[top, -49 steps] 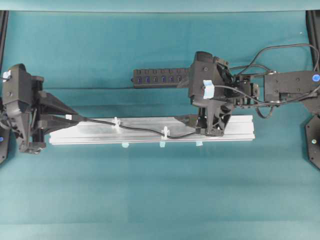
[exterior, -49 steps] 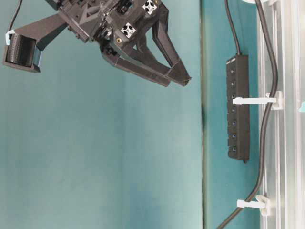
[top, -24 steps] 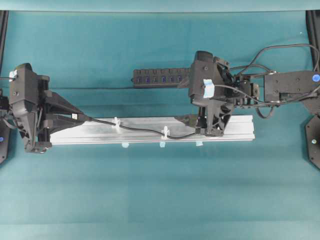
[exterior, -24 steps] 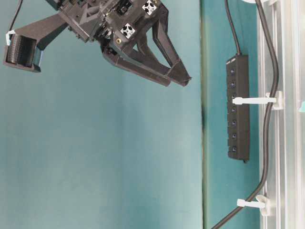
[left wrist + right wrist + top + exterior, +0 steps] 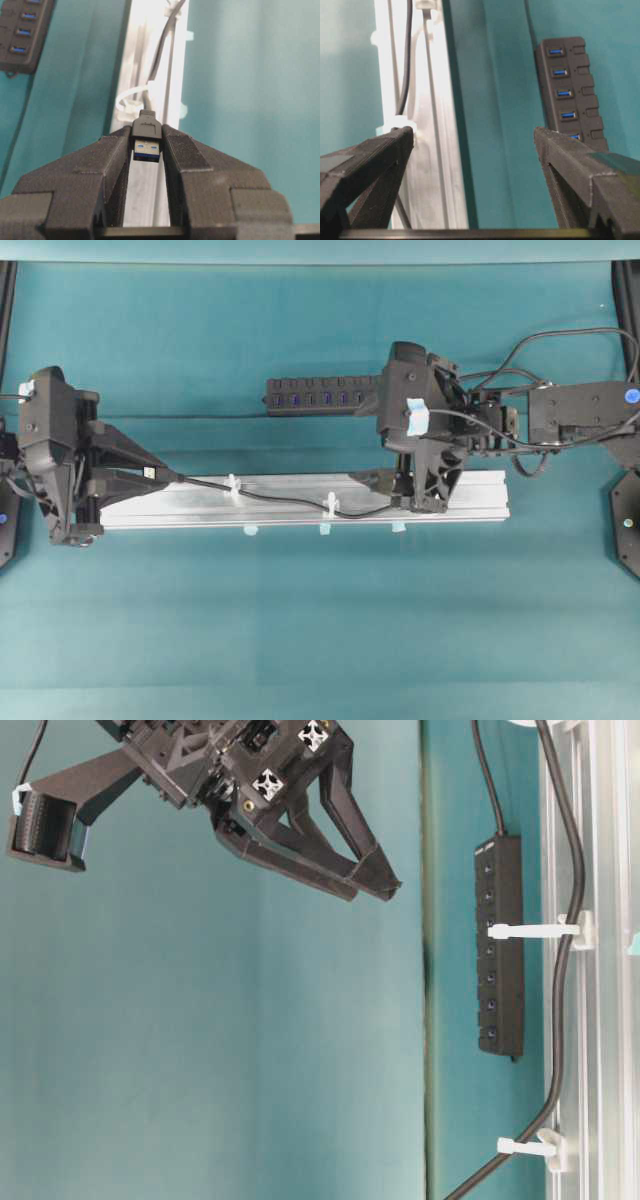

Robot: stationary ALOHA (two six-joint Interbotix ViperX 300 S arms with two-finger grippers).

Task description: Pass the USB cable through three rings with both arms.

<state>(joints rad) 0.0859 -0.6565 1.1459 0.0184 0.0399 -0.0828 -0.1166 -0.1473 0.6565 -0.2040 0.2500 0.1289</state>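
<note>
L claw (image 5: 147,150) clamped on plug of USB cable (image 5: 146,136), at 9 o'clock end of rail (image 5: 300,505) in overhead view; cord running toward 3 o'clock through two white rings (image 5: 233,488) (image 5: 331,506), on under R arm; R claw (image 5: 472,145) spread wide, gripping nothing, above rail's 3 o'clock end; hub (image 5: 320,396) lying at 12 o'clock of rail.

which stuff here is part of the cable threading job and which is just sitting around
Part of the job:
USB cable, plug clamped in the left gripper
white rings on the rail
right gripper, open

Just lying about:
multi-port hub
blue tape tabs
</note>
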